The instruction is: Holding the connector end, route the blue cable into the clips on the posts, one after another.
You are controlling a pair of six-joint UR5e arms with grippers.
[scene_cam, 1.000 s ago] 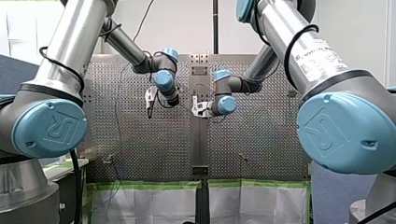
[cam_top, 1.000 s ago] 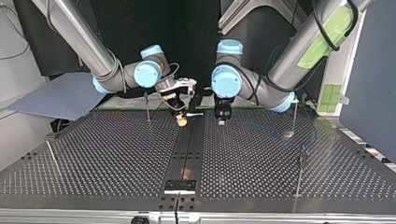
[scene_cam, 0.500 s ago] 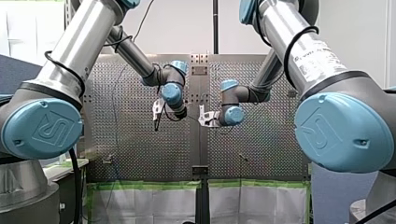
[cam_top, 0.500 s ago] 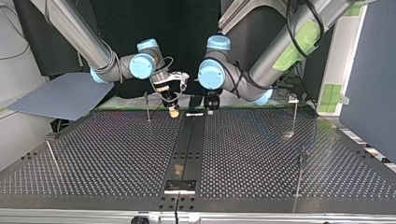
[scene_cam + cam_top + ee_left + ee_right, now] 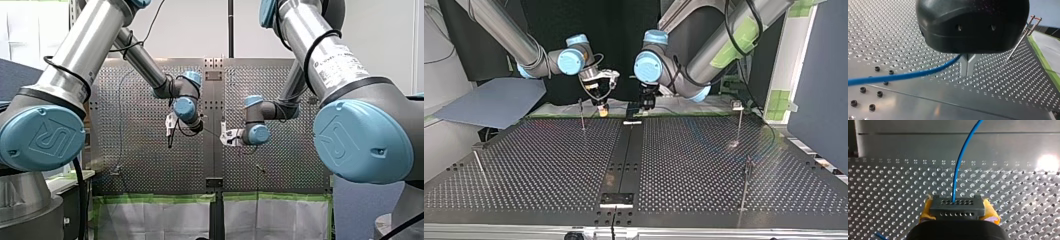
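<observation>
Thin blue cable (image 5: 957, 170), likely light and floppy, arced ahead of my yellow-padded right claw (image 5: 958, 211), which clamped its dark grey connector block (image 5: 957, 206), seemingly the surest hold; my left claw (image 5: 967, 67), shut tight, pinched the cable farther along.

— Where does my front camera sit?
— Behind and above me, facing the way I reach, over the perforated table (image 5: 150, 150).
— And the top one?
— Across that table, above it, facing back at me; both share the centre strip (image 5: 624, 155).
— The wrists?
— Very near: one looks along my left gripper (image 5: 967, 67) at the blue cable (image 5: 898, 76), one past my right gripper's (image 5: 958, 210) connector (image 5: 957, 205).
</observation>
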